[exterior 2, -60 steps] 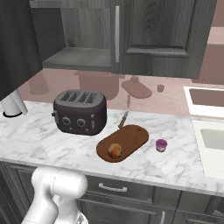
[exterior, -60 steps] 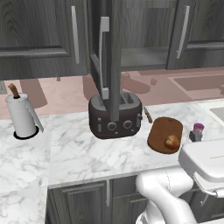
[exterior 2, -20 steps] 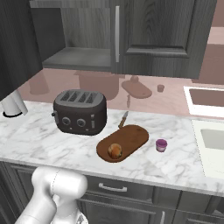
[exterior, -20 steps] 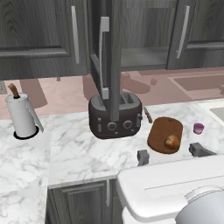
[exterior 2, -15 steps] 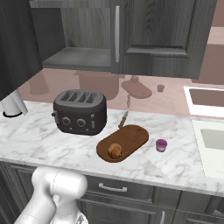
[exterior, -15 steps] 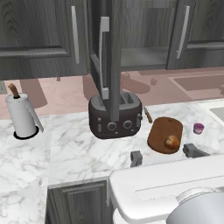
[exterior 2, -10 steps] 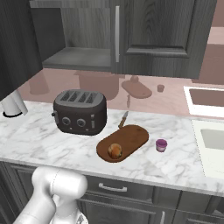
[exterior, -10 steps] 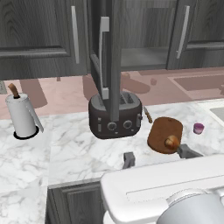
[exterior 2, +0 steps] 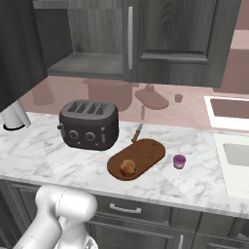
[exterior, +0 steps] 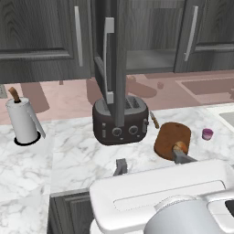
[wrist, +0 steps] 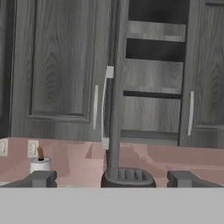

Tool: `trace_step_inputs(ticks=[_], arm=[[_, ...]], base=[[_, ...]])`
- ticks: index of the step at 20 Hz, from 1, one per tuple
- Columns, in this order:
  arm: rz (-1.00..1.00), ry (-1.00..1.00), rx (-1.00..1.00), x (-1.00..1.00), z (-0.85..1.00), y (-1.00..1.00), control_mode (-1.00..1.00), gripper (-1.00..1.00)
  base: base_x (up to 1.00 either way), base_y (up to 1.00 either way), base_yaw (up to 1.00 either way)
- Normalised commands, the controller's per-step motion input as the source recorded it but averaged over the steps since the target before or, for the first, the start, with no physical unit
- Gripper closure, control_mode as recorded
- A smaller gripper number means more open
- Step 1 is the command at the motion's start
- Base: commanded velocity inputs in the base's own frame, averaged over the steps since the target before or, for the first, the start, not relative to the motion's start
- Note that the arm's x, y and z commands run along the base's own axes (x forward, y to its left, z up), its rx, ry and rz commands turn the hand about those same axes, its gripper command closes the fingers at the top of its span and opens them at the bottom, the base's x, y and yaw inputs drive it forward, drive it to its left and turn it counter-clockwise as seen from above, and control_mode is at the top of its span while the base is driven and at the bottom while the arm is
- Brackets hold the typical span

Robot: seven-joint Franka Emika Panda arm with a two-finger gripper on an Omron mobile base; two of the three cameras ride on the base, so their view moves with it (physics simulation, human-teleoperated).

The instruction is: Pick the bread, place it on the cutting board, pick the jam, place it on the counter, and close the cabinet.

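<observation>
The bread (exterior 2: 128,168) lies on the near end of the cutting board (exterior 2: 141,154), right of the dark toaster. The jam (exterior 2: 179,161) stands on the counter (exterior 2: 48,151) just right of the board. In the left base view my gripper (exterior: 151,162) hovers open and empty above the counter's front edge, one fingertip partly covering the bread (exterior: 179,146) on the cutting board (exterior: 170,136), with the jam (exterior: 207,134) further right. The cabinet (wrist: 153,74) is open, its door (wrist: 114,87) seen edge-on straight ahead of my gripper (wrist: 113,179). That door (exterior: 109,59) juts out above the toaster.
A toaster (exterior: 121,121) sits mid-counter under the open door. At the far left stands a paper towel roll (exterior: 23,121). A sink (exterior 2: 233,155) lies to the right. The neighbouring cabinet doors with silver handles (exterior: 77,34) are shut.
My hand has risen into the left base view and slid leftward along the counter's front edge, fingers still open. Bread, jam, board and cabinet door stay where they were.
</observation>
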Motion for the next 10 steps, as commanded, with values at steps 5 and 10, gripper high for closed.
trace_step_inputs(ticks=[5, 10], arm=[[0.0, 0.0, -0.02, 0.17, -0.04, 0.08, -1.0, -1.0], [0.0, 0.0, 0.0, 0.18, -0.04, 0.01, -1.0, -1.0]], base=[[0.0, 0.0, 0.0], [0.0, 0.0, 0.0]])
